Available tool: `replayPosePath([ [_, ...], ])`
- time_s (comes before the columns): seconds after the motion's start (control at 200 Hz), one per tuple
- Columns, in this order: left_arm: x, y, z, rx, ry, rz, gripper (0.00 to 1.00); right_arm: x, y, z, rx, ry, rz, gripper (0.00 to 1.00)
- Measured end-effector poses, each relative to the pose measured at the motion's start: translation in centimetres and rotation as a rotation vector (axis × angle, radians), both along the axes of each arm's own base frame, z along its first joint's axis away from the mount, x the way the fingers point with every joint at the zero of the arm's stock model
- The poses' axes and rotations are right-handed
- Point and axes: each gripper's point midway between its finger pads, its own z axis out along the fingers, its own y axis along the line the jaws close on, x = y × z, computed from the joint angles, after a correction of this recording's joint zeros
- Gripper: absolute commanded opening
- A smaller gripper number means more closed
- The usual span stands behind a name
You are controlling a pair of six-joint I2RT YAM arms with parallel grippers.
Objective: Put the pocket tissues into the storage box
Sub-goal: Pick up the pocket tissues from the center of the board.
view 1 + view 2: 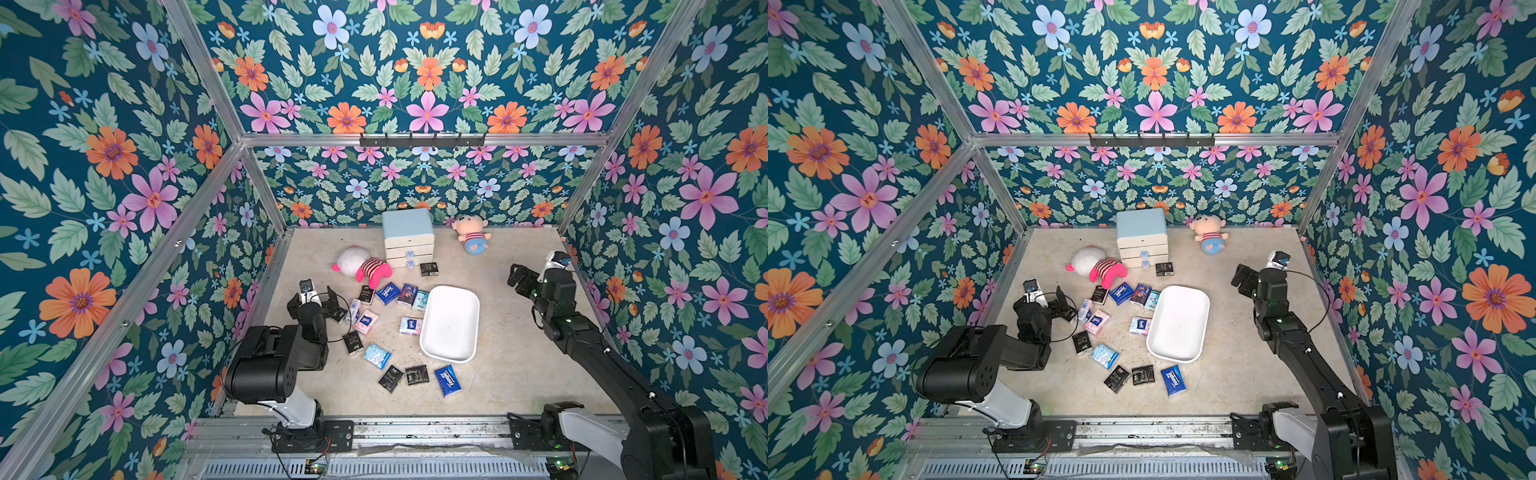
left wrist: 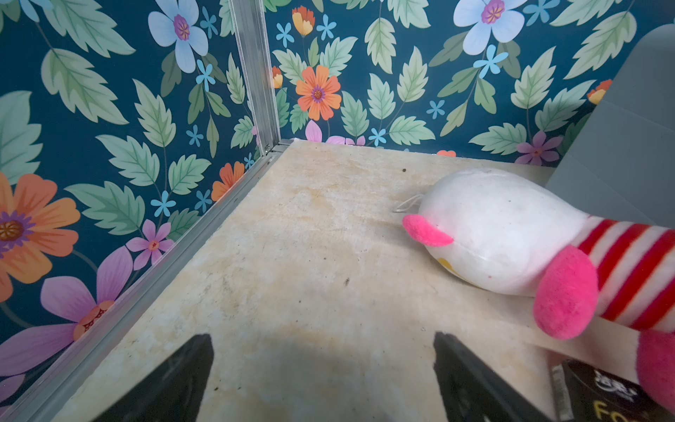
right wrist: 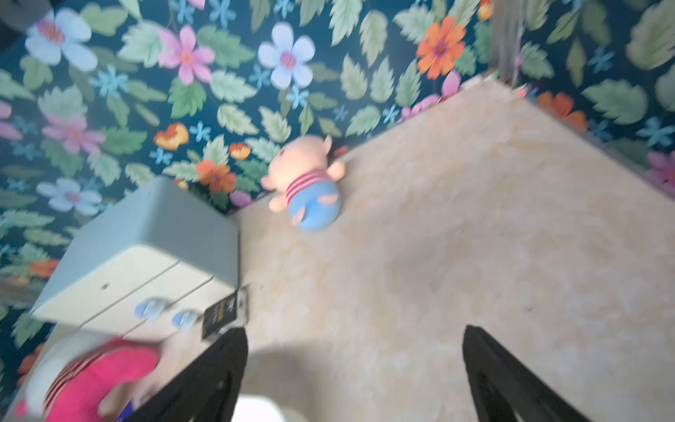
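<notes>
The pocket tissues (image 1: 365,322) lie scattered on the worktop (image 1: 519,374) beside the storage box (image 1: 451,328), none inside. My left pincer (image 2: 321,338) and right pincer (image 3: 356,330) both gape wide, holding nothing. Packets crowd close; I may pinch two, or snag the pink plush toy (image 1: 361,268).
</notes>
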Motion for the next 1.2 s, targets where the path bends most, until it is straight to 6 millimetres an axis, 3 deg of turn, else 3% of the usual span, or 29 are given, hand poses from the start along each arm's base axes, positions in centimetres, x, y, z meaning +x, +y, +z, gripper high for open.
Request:
replayPosePath([
  [0.1, 0.0, 0.0, 0.0, 0.000, 0.000, 0.000, 1.00, -1.9, 5.0, -0.8, 0.000, 0.108, 0.127, 0.90],
  [0.25, 0.0, 0.0, 0.0, 0.000, 0.000, 0.000, 1.00, -8.0, 11.9, -4.7, -0.054, 0.329, 0.336, 0.88],
  [0.41, 0.0, 0.0, 0.0, 0.000, 0.000, 0.000, 1.00, -15.6, 16.7, -7.7, -0.081, 0.481, 0.496, 0.85],
  [0.52, 0.0, 0.0, 0.1, 0.000, 0.000, 0.000, 1.00, -19.3, 18.9, -9.3, -0.077, 0.552, 0.551, 0.85],
  [0.605, 0.3, 0.1, 0.8, 0.001, 0.003, 0.008, 1.00, -21.4, 19.9, -10.3, -0.076, 0.591, 0.571, 0.83],
  [0.645, 1.2, 0.2, 2.3, 0.000, -0.011, 0.019, 1.00, -22.0, 20.3, -10.6, -0.074, 0.601, 0.574, 0.82],
  [0.76, 3.3, 0.4, 6.7, -0.028, -0.030, 0.044, 1.00, -23.0, 20.6, -11.6, -0.066, 0.623, 0.567, 0.78],
  [0.88, 3.5, 0.5, 8.3, -0.120, 0.016, 0.071, 1.00, -23.5, 20.5, -12.9, -0.073, 0.655, 0.549, 0.74],
  [1.01, 2.4, -0.5, 7.6, -0.271, 0.106, 0.066, 1.00, -24.1, 21.1, -13.6, -0.081, 0.673, 0.557, 0.74],
  [1.2, -1.9, -3.7, 3.2, -0.510, 0.296, 0.013, 1.00, -24.1, 21.2, -15.9, -0.151, 0.718, 0.529, 0.73],
])
